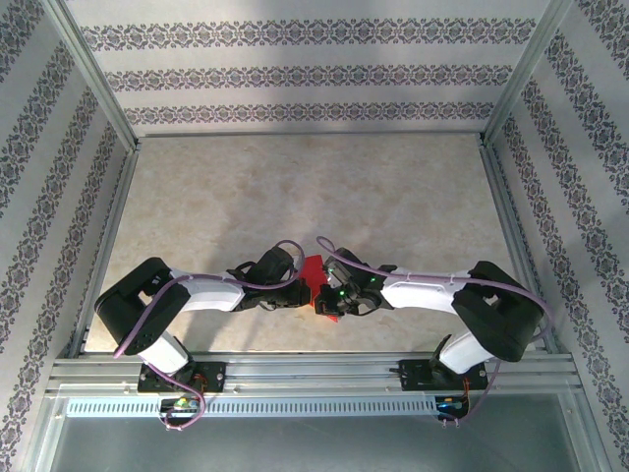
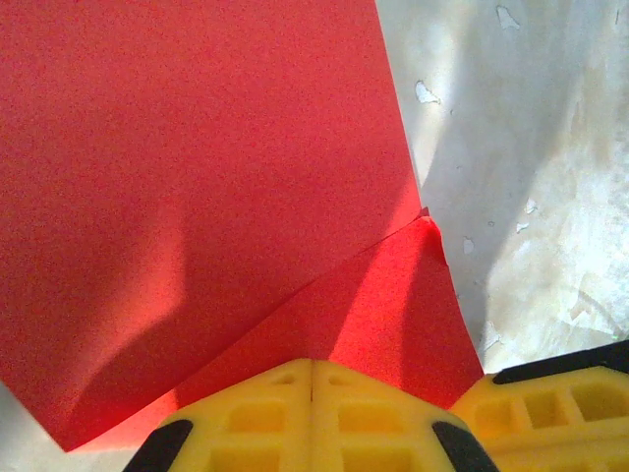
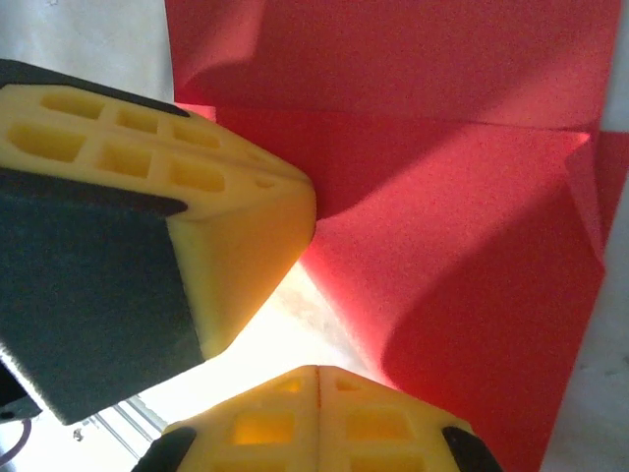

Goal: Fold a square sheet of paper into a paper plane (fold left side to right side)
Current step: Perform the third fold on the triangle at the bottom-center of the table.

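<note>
2 shut jaws, the creased red paper (image 1: 314, 269) between them.

Likely lab rig, aluminium frame (image 1: 314, 372), patterned walls (image 1: 314, 74)

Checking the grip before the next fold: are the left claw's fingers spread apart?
No, the left claw is shut, its yellow pads meeting with no gap at the red paper.

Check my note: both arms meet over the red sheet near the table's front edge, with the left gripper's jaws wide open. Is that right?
No. The left gripper is shut, not wide open: the left wrist view shows its yellow fingers pressed together at the edge of the square sheet of paper. The rest of the note stands.
</note>
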Robot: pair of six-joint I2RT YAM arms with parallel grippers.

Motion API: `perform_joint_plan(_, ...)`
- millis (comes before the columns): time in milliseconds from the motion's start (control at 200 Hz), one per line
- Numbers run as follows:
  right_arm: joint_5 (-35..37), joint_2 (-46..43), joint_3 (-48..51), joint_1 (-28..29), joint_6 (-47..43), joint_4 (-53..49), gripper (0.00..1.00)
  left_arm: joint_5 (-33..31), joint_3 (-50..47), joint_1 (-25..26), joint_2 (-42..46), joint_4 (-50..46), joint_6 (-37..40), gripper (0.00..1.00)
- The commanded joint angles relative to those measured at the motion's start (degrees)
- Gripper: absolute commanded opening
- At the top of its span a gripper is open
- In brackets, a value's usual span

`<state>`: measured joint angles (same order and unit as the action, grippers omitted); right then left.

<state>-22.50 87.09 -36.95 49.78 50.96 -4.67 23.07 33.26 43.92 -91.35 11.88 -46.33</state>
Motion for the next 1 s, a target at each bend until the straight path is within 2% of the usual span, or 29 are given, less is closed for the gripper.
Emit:
perform_joint_plan(0, 0.4, 1.2, -0.1, 0.5, 0.6, 1.6, 0.00, -3.5, -0.7, 0.6, -1.7, -6.3, -0.1, 0.01)
perform_joint_plan(415, 2.7, 2.9, 1.0, -0.1, 2.1, -0.6, 0.00, -4.0, -0.5, 0.6, -2.5, -7.5, 0.5, 0.01)
perform_joint_plan(994, 4.1, -3.8, 6.3, -1.7, 3.7, -8.0, 0.00, -4.9, 0.8, 0.7, -4.4, -10.2, 2.0, 0.00)
